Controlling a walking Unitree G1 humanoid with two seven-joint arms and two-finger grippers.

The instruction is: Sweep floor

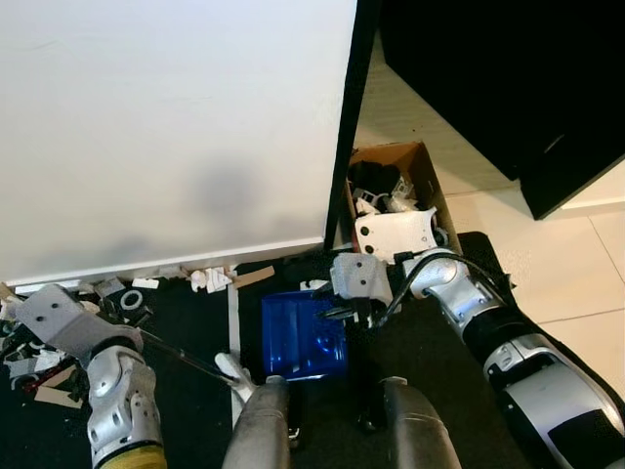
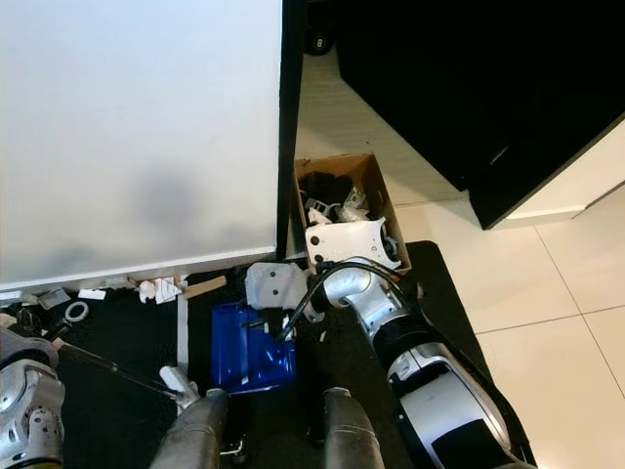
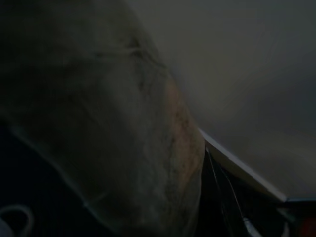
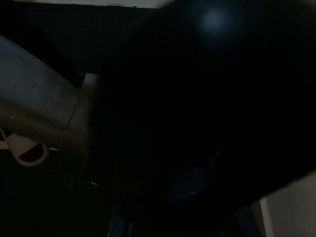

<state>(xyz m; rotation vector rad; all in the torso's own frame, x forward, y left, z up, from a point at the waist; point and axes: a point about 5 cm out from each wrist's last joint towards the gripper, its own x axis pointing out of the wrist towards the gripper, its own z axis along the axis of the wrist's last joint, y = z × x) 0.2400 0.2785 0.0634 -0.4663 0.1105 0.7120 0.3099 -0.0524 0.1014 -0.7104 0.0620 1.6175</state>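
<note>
A white wall [image 1: 176, 127] runs down to its baseboard, meeting a black mat [image 1: 186, 401]. Pale tiles [image 1: 576, 264] lie beyond (glossy, lightly reflective), under a black cabinet [image 1: 508, 68].

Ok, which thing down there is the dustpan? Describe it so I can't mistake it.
Start at the big white wall panel and drop to the dark mat below it. The dustpan lies flat there, just off the panel's right corner, left of the cardboard box of scraps. It is the one bright blue thing, a ribbed tray; the litter around it is white or brown.
</note>
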